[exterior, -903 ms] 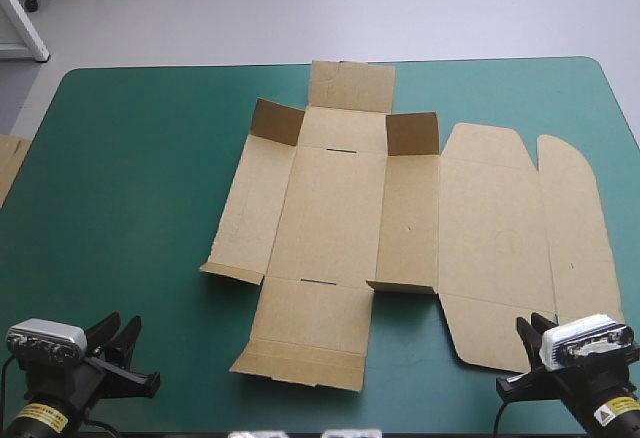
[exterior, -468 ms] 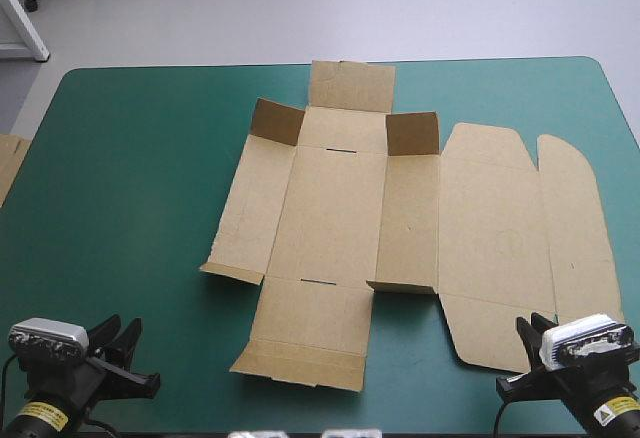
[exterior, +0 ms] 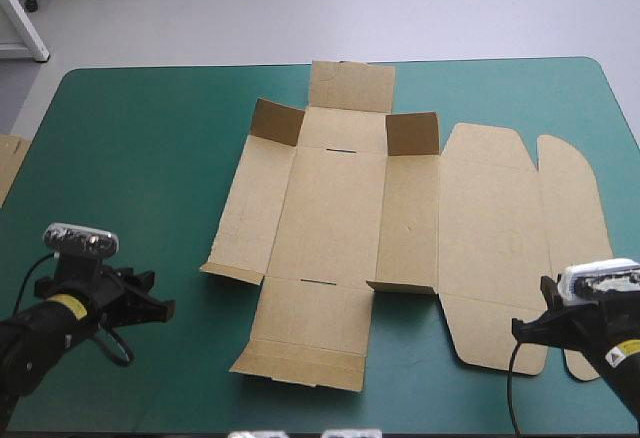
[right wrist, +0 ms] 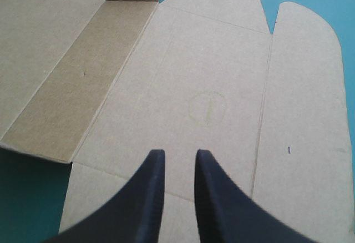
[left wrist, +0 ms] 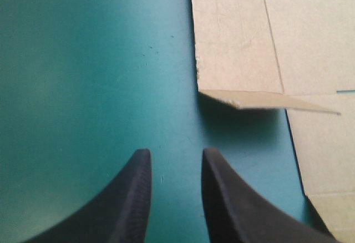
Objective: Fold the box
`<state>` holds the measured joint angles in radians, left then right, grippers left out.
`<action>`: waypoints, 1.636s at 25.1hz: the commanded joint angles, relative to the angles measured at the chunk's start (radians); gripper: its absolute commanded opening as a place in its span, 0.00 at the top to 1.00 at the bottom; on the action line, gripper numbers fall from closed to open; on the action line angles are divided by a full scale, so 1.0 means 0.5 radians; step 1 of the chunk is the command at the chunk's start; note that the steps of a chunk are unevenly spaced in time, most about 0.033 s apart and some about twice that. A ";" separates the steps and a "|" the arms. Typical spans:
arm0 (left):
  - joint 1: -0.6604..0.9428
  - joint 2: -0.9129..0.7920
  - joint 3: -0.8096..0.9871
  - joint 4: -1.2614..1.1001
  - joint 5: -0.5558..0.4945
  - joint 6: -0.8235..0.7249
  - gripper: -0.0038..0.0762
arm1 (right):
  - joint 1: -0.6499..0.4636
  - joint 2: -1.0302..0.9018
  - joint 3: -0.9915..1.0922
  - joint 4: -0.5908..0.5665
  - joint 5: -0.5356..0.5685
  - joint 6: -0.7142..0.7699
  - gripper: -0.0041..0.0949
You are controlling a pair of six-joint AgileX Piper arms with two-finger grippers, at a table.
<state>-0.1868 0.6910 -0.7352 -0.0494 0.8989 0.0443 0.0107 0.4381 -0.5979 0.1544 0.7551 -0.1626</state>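
— To the left of the box [exterior: 340,228], what is the arm doing?

— It is reaching low over the teal-green cover [exterior: 140,158] of the tabletop, with its forearm angling in toward the box's near left corner. The left gripper [exterior: 150,295] is pointing at the lifted flap [left wrist: 266,100] on that corner and is hovering short of it, with bare cover showing in between.

— Is it holding anything?

— No. Its black fingers [left wrist: 136,198] are standing a little apart and are gripping nothing.

— And to the right of the box?

— The other arm is coming in at the box's near right corner. The right gripper [right wrist: 178,153] is hanging over the box's wide right-hand panel, close to that panel's near edge, and is pointing toward the box's far side. Its fingers are parted by only a narrow gap, with nothing between them. The tips are not touching the board.

— How is the box itself lying?

— It is lying on the tabletop as an opened-out brown sheet, spreading between the two grippers. Almost all of it is resting flat. Two far flaps [exterior: 275,123] are standing upright, one on each side of the middle panel's far end. The near ends of the two side panels are lifting slightly off the cover.

— Anything else near it?

— An edge of more board [exterior: 8,163] is showing well to the box's left.
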 commanded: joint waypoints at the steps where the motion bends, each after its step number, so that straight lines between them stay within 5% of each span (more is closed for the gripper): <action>1: -0.008 0.247 -0.269 0.021 -0.101 0.038 0.65 | -0.014 0.237 -0.201 -0.005 -0.149 0.017 0.69; 7: -0.008 0.691 -0.655 0.099 0.049 0.015 0.47 | -0.014 0.564 -0.444 -0.014 -0.149 0.132 0.43; 16: 0.124 1.269 -1.036 -0.051 0.136 0.086 0.46 | -0.014 0.825 -0.613 -0.014 -0.197 0.129 0.42; 27: 0.907 1.827 -1.089 -1.564 0.524 0.970 0.46 | -0.014 0.859 -0.613 0.062 -0.262 0.106 0.42; 33: 0.869 2.137 -1.089 -1.750 0.801 1.181 0.46 | -0.014 0.859 -0.613 0.069 -0.309 0.106 0.42; 41: 0.617 2.291 -1.075 -1.683 0.804 1.210 0.46 | -0.014 0.859 -0.613 0.076 -0.309 0.106 0.42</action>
<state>0.1610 1.8653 -1.2487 -0.8595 1.1949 0.6448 0.0107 0.8702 -0.8664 0.1813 0.6622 -0.1014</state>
